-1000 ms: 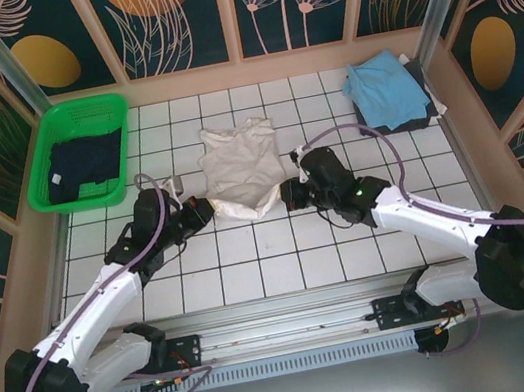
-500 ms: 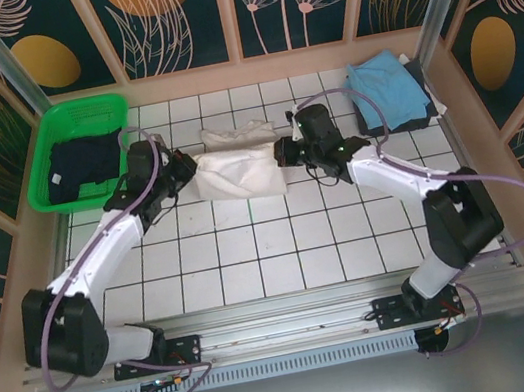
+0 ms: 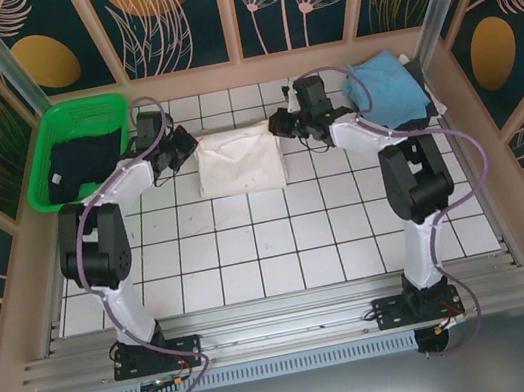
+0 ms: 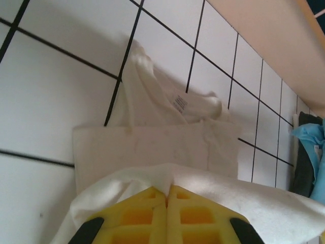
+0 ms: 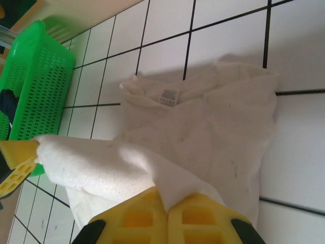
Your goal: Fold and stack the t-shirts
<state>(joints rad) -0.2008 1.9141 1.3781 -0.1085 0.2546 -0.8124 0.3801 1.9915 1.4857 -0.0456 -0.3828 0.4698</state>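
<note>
The green plastic mesh basket (image 3: 83, 105) at the tabletop's far-left corner holds a dark navy t-shirt (image 3: 79, 167). The large cream-white t-shirt (image 3: 239, 162) lies mid far edge; the print on its neck tag (image 4: 179, 101) is too small to read. The left end effector (image 3: 190, 145) and right end effector (image 3: 275, 125) are each clamped on its doubled-over edge. At the far-right corner a light blue t-shirt (image 3: 385, 88) hides most of a dark grey t-shirt (image 4: 302, 178).

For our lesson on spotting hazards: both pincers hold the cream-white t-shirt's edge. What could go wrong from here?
1. The left pincer and right pincer each pinch just a thin bit of the cream-white t-shirt; one corner might slip, skewing the fold.
2. The lifted cloth sags between them, so it may land creased.
3. The right arm passes close to the light blue t-shirt and could nudge it.
</note>
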